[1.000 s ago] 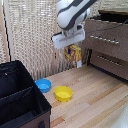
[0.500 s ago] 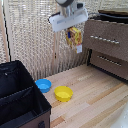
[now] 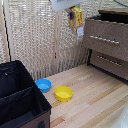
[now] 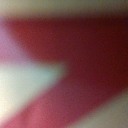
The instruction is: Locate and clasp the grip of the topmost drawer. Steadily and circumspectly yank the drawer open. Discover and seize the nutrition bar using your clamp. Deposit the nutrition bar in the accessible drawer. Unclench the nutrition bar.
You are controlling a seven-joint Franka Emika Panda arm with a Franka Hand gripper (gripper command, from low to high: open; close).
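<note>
My clamp (image 3: 70, 6) is at the top edge of the exterior view, only its white-grey block showing. It is shut on the nutrition bar (image 3: 76, 19), an orange-and-yellow packet that hangs below it in the air. The bar hangs just off the near corner of the dark wood dresser, level with the top of the topmost drawer (image 3: 117, 35). This drawer stands pulled out, with a dark gap along its top and its silver bar handle (image 3: 105, 40) facing the room. The wrist view is a blur of red and pale shapes, very close to the lens.
A lower drawer (image 3: 111, 64) sits under the top one. A yellow bowl (image 3: 63, 93) and a blue bowl (image 3: 43, 85) stand on the wooden table (image 3: 95, 107). A black bin (image 3: 20, 100) is at the exterior view's left. A woven screen (image 3: 40, 35) stands behind.
My clamp has risen with the nutrition bar and moved a little toward the dresser. The bowls and the drawer have not moved.
</note>
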